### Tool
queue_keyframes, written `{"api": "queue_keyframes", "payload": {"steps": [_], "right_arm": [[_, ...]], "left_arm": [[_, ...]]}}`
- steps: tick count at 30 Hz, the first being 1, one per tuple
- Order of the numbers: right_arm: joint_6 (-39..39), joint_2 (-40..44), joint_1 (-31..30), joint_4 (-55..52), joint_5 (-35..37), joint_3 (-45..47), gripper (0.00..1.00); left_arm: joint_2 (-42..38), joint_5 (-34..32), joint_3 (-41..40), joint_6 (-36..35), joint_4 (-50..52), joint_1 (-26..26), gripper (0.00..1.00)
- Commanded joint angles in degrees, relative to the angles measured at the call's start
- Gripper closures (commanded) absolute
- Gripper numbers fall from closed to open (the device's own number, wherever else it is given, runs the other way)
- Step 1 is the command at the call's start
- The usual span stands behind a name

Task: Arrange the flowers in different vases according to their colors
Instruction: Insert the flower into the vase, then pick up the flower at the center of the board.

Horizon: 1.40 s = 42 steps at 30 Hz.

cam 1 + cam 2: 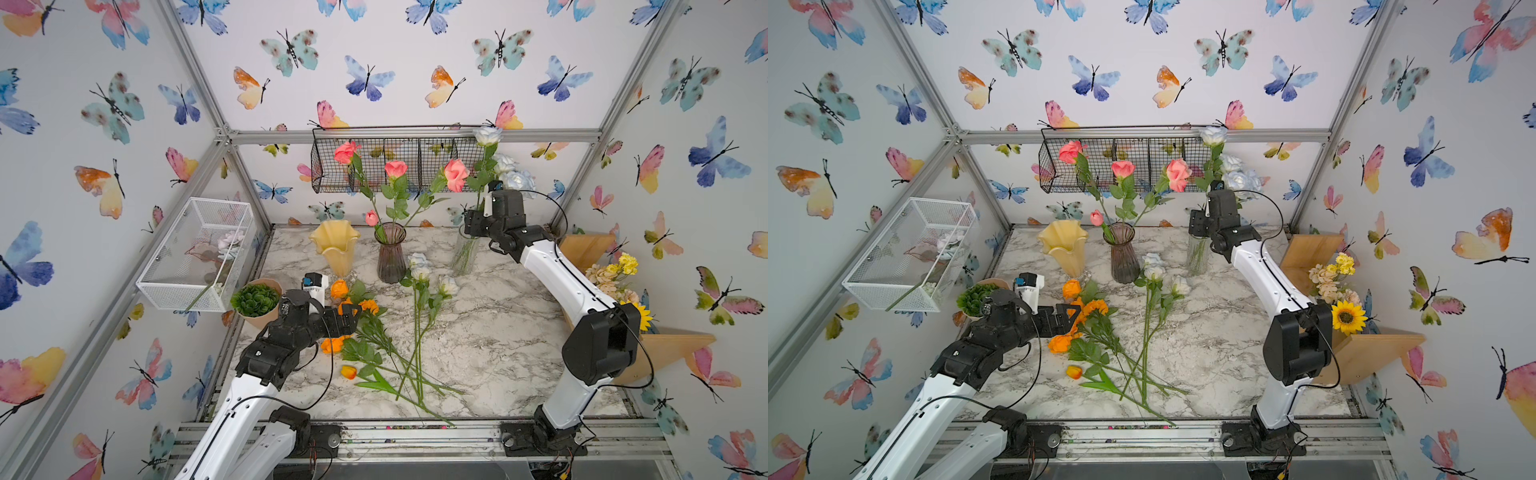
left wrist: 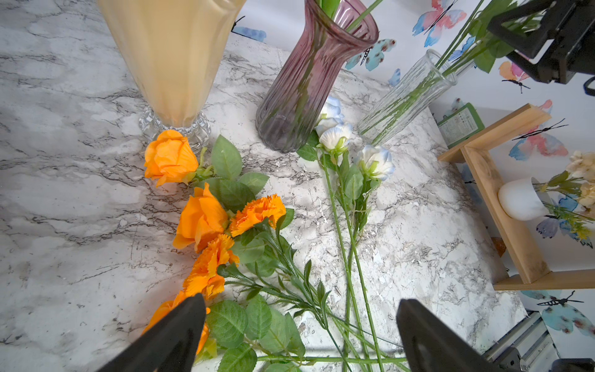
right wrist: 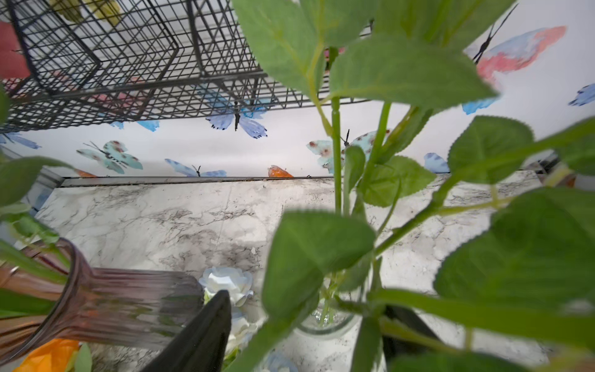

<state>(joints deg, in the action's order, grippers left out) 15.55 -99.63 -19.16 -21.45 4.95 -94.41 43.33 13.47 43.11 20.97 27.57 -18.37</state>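
Note:
Orange flowers (image 1: pixel 368 306) and white-blue roses (image 1: pixel 419 270) lie on the marble table, their stems crossing. My left gripper (image 2: pixel 301 302) hangs open high above the orange flowers, with nothing between its fingers. At the back stand the creamy yellow vase (image 1: pixel 334 245), which holds no flowers, the purple vase (image 1: pixel 390 257) with pink roses (image 1: pixel 395 168), and the clear vase (image 1: pixel 465 255) with white-blue roses (image 1: pixel 515 178). My right gripper (image 3: pixel 309 304) is above the clear vase's mouth (image 3: pixel 325 325), jaws wide apart around stems and leaves.
A green succulent in a tan pot (image 1: pixel 255 301) sits close behind my left arm. A white mesh basket (image 1: pixel 195 253) hangs on the left wall and a black wire basket (image 1: pixel 395 162) on the back wall. A wooden shelf (image 1: pixel 665 345) on the right holds a sunflower bouquet (image 1: pixel 623 274).

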Motion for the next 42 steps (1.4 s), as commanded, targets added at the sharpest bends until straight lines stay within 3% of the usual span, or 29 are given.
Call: {"api": "queue_keyframes", "payload": {"steps": [1,18,26,31,37,42], "right_arm": [[1.8,4.9,0.3,-5.8,-4.0,3.0,0.26],[1.9,23.7,0.3,-7.0,-8.7,18.3,0.16],[4.3,26.4,0.3,-6.9,-24.0,19.6,0.18],[8.7,28.4,-1.4,-4.8,-27.5,25.6,0.24],[13.7,28.4,-8.3,-2.0,-24.6,33.2,0.32],[19.2,24.6,-11.8,2.6,-24.5,39.3,0.48]], "left_arm": [[-0.7,1.1,-0.2,-0.7,-0.7,0.3,0.01],[-0.8,1.3,-0.3,-0.8,-0.7,0.3,0.01],[-0.4,1.6,-0.2,-0.8,-0.7,0.3,0.01],[0.0,2.0,-0.2,-0.8,-0.7,0.3,0.01],[1.0,3.5,-0.1,-1.0,-0.8,-0.1,0.01],[1.8,3.8,0.0,-1.0,-0.8,-0.1,0.01]]}}
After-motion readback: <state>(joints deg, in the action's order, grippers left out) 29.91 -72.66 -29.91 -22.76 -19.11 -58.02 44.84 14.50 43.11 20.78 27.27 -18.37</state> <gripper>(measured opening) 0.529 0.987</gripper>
